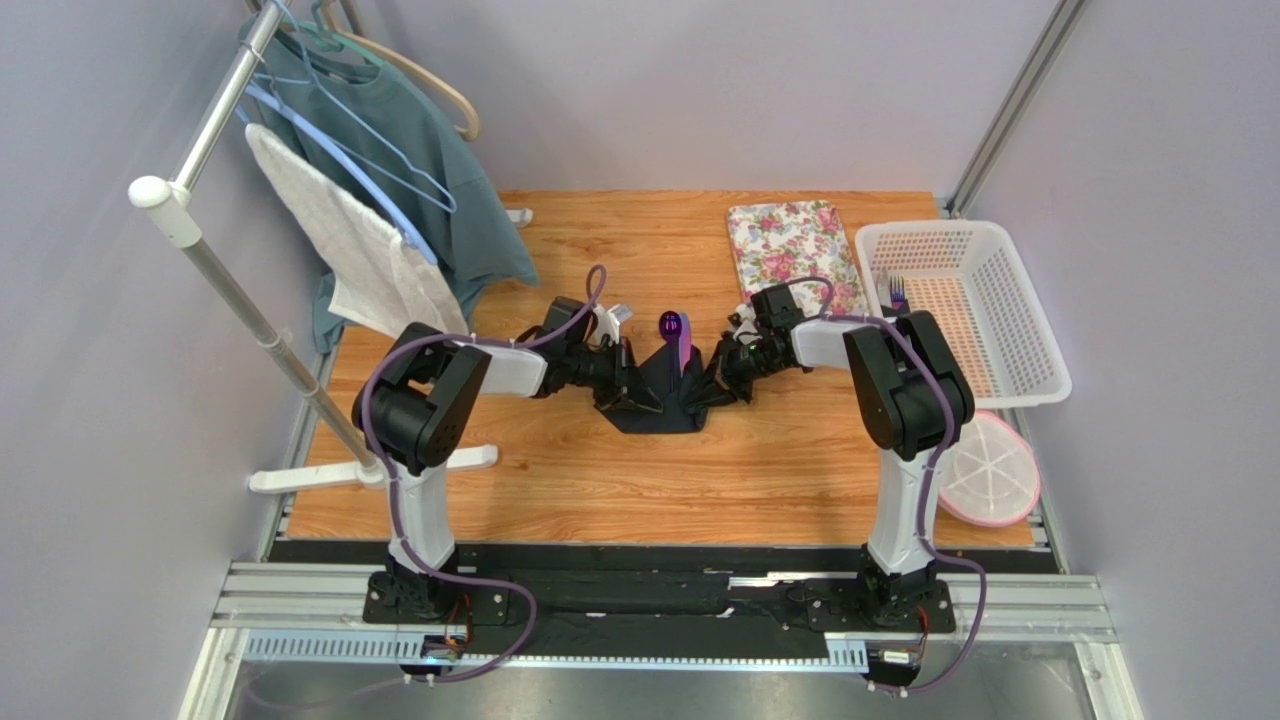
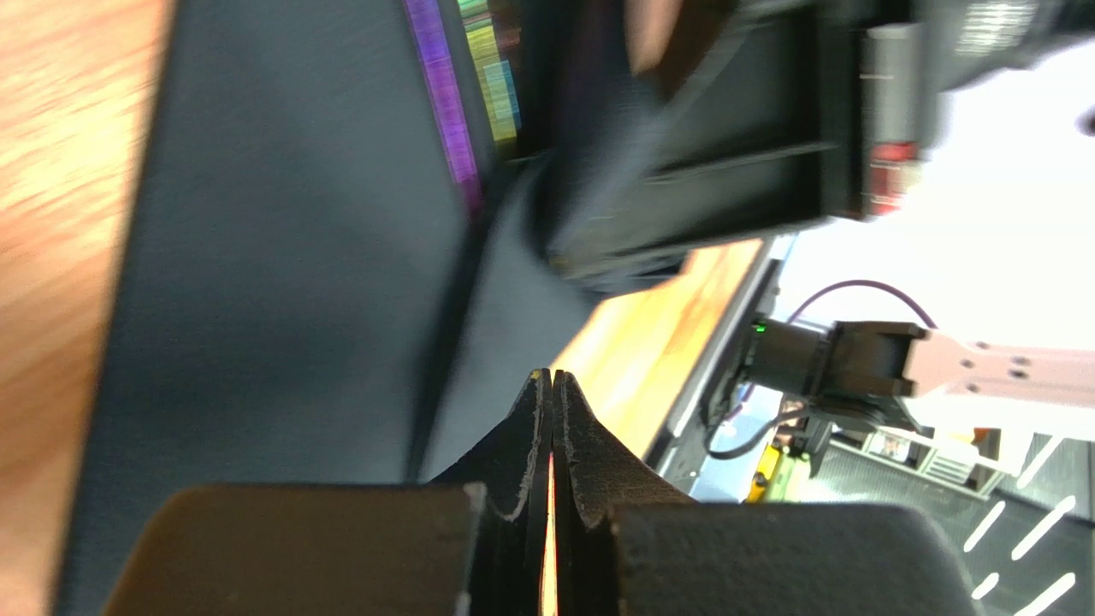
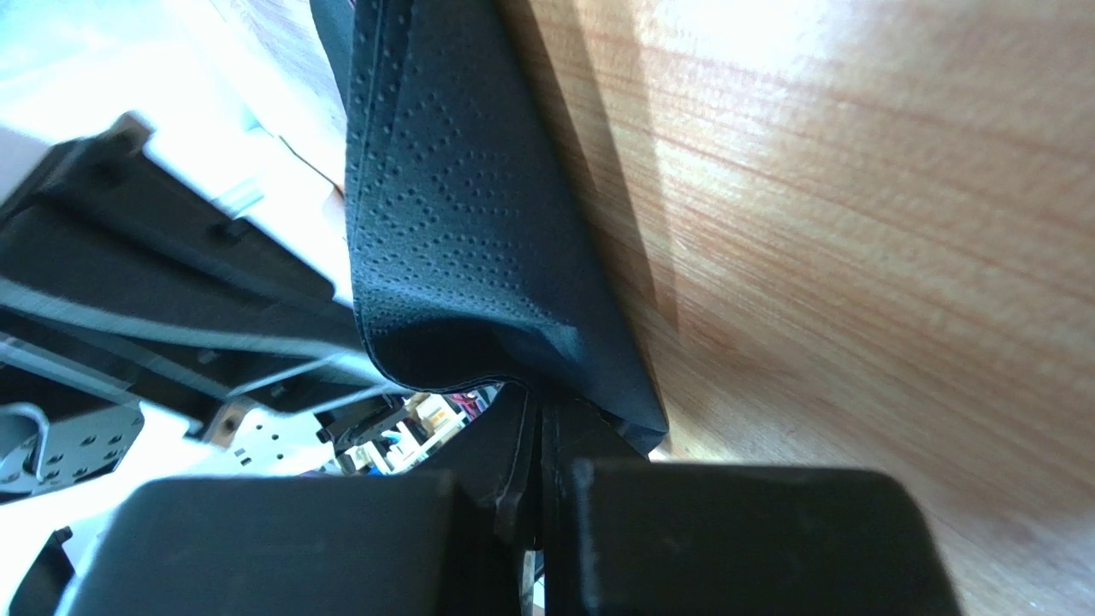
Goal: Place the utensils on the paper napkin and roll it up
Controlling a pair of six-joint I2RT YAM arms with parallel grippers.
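So far: loaded with at least one purple spoon (image 1: 673, 327) lying along the middle of the paper napkin (image 1: 657, 399); rolling only begun, judged about halfway.
Napkin position: centre of the bench (image 1: 601, 480), between the two arms; only the right side edge raised, middle resting on the wood.
Spoon: bowl poking out past the far edge; glossy handle (image 2: 444, 103) visible down the fold in the left wrist view.
Left jaws: closed, empty, just above the sheet.
Right jaws: closed, pinching the right flap, embossed paper bunched just above the tips.
Other utensils: cannot tell whether more lie inside; something slim and dark in the white basket (image 1: 962, 308), too small to name.
Left to do: fold one flap over, roll tight, release.
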